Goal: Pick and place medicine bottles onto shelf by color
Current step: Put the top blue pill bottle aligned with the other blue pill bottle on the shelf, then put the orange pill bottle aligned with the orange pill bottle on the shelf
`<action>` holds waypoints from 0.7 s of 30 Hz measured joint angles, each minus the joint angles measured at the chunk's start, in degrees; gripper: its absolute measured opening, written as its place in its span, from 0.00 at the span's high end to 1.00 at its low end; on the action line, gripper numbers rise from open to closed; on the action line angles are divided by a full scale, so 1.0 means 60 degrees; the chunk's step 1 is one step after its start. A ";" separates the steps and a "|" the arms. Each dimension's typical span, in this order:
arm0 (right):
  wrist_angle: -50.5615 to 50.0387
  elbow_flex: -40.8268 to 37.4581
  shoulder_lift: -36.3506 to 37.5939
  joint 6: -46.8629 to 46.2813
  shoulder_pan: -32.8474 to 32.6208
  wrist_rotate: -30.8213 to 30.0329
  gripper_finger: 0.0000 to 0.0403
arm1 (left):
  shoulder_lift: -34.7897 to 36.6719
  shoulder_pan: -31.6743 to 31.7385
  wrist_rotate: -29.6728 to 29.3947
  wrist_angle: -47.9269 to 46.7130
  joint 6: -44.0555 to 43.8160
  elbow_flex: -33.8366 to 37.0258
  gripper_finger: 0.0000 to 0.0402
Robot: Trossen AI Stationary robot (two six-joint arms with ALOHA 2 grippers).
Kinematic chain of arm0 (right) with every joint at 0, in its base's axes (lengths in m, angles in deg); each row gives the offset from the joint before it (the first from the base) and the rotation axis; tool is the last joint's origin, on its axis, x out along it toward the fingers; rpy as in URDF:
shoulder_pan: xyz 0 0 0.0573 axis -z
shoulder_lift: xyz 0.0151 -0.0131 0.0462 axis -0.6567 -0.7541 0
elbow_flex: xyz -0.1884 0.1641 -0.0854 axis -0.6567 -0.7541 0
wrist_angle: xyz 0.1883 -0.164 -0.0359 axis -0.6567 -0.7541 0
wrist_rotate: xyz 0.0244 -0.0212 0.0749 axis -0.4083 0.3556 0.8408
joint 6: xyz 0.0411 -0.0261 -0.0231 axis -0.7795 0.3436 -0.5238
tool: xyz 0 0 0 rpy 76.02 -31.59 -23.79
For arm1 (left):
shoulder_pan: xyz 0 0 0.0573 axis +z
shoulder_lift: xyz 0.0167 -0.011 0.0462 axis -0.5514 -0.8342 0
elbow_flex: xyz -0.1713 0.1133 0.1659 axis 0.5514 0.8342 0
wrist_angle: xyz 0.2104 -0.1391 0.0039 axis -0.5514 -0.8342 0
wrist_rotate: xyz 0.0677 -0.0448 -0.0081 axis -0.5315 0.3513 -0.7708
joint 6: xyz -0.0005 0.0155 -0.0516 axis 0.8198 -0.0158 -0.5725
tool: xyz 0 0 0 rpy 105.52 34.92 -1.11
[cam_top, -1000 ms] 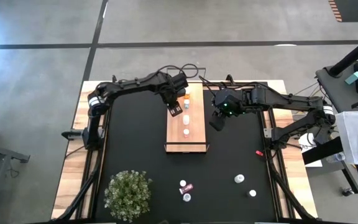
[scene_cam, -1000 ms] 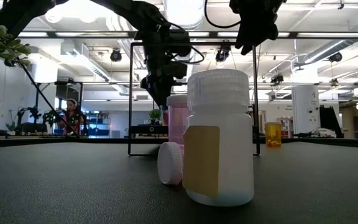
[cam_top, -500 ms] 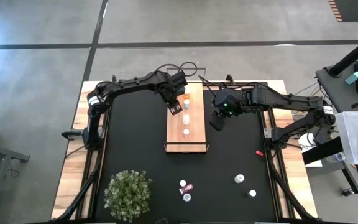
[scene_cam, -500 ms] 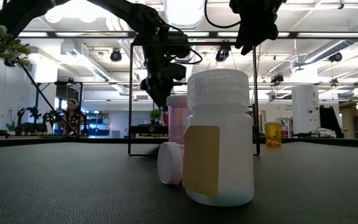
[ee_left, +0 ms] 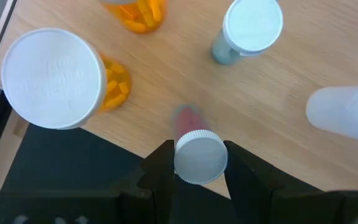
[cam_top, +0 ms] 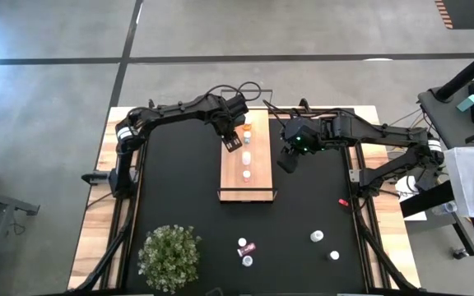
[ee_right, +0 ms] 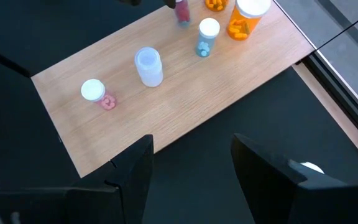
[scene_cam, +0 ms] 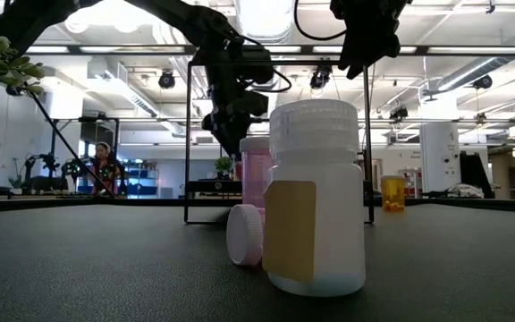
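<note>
- While the left gripper (ee_left: 192,163) hangs over the left edge of the shelf (cam_top: 257,168), its fingers (ee_left: 160,167) are closed narrowly on a small pink bottle (ee_left: 194,146) with a white cap, which stands upright on the wood.
- Just beyond that gripper on the board: two orange pill bottles, one with a broad white cap (ee_left: 53,78) and one cut off by the picture's edge (ee_left: 134,12); a small blue-grey bottle (ee_left: 247,28); a pale white bottle (ee_left: 344,115).
- Right gripper (ee_right: 188,165): poised above the black mat (cam_top: 179,189), just off the shelf's right edge, fingers partly apart, holding nothing.
- Ahead of the right gripper on the shelf: a low pink bottle (ee_right: 97,93) nearest, then the pale one, then the rest at the far end.
- Well apart from both grippers, on the near part of the mat: three bottles clustered (cam_top: 244,251), two white-capped ones (cam_top: 323,245) further right, and a green plant (cam_top: 169,255).
</note>
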 joint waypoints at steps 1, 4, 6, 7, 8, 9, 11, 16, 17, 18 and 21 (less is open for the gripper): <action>0.0000 0.0000 0.0000 0.0000 0.0000 -0.0001 0.49 | 0.0000 0.0000 0.0000 0.0000 -0.0007 0.0000 0.73; 0.0000 0.0000 0.0000 0.0000 -0.0003 0.0002 0.49 | 0.0000 0.0000 0.0000 -0.0004 -0.0023 0.0011 0.72; 0.0000 0.0000 0.0000 0.0000 -0.0002 0.0001 0.49 | 0.0000 0.0000 0.0024 -0.0004 -0.0075 0.0011 0.71; 0.0000 0.0000 0.0000 0.0000 0.0000 0.0000 0.49 | 0.0000 0.0000 0.0056 -0.0004 -0.0090 0.0011 0.69; 0.0000 0.0000 0.0000 0.0000 -0.0003 -0.0001 0.49 | 0.0000 0.0000 0.0059 -0.0004 -0.0091 0.0011 0.67; 0.0000 0.0000 0.0000 0.0000 -0.0003 -0.0002 0.49 | 0.0000 0.0000 0.0062 -0.0004 -0.0083 0.0011 0.65; 0.0000 0.0000 0.0000 0.0000 0.0000 -0.0002 0.49 | 0.0000 0.0000 0.0062 0.0012 -0.0046 0.0011 0.62; 0.0000 0.0000 0.0000 0.0000 -0.0002 0.0000 0.49 | 0.0000 0.0000 0.0069 0.0137 -0.0164 0.0011 0.56; 0.0000 0.0000 0.0000 0.0000 -0.0004 -0.0002 0.49 | 0.0000 0.0000 0.0070 0.0158 -0.0232 0.0011 0.55; 0.0000 0.0000 0.0000 0.0000 -0.0004 0.0001 0.49 | 0.0000 0.0000 0.0073 0.0150 -0.0253 0.0004 0.54; 0.0000 0.0000 0.0000 0.0000 0.0000 0.0000 0.49 | 0.0105 0.0000 0.0095 0.0153 -0.0253 -0.0092 0.51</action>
